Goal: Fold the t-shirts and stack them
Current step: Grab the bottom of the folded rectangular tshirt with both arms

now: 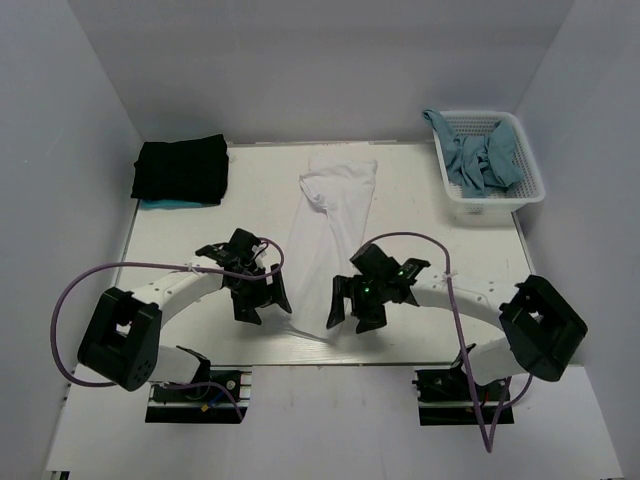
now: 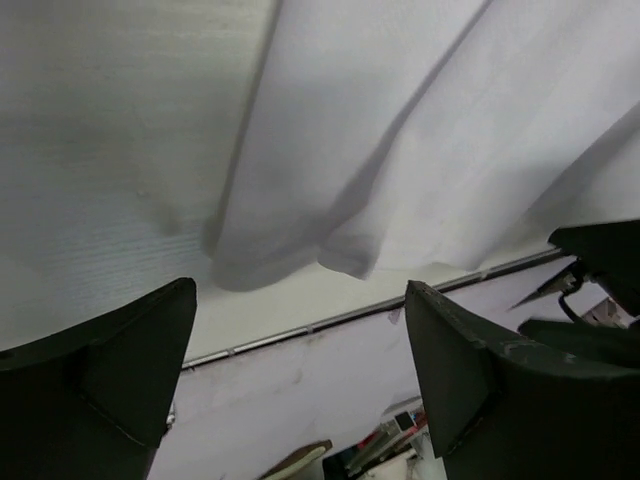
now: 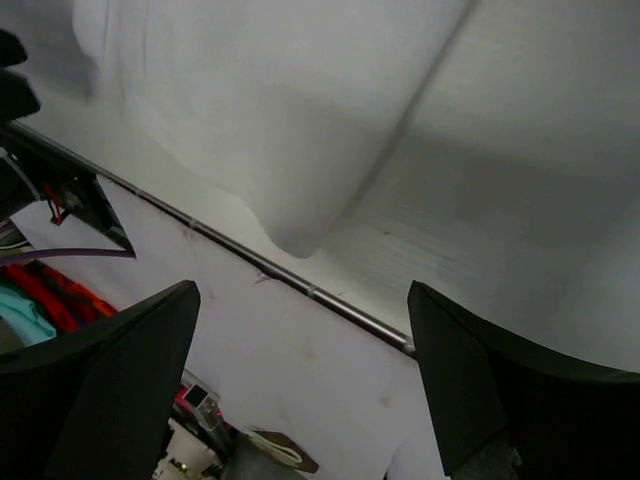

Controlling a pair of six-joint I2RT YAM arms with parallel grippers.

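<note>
- Now, look at the long white cotton t-shirt [image 1: 335, 225]. It lies on the white table [image 1: 180, 250] as a narrow strip, and its long way runs from the far side down toward the arm bases.
- Its near end stops close to the table's near edge, right between your two pincers.
- Your left gripper [image 1: 263, 308] hangs just beside that end on its left side. Your right gripper [image 1: 352, 318] hangs just beside it on its right. Both look about equally near.
- Both pincers are spread wide. They hold nothing, and neither one touches the cloth.
- You will probably want each pincer to go inward and down onto its own near corner.
- Your folded black cotton t-shirt [image 1: 182, 168] waits at the far left, well apart.
</note>
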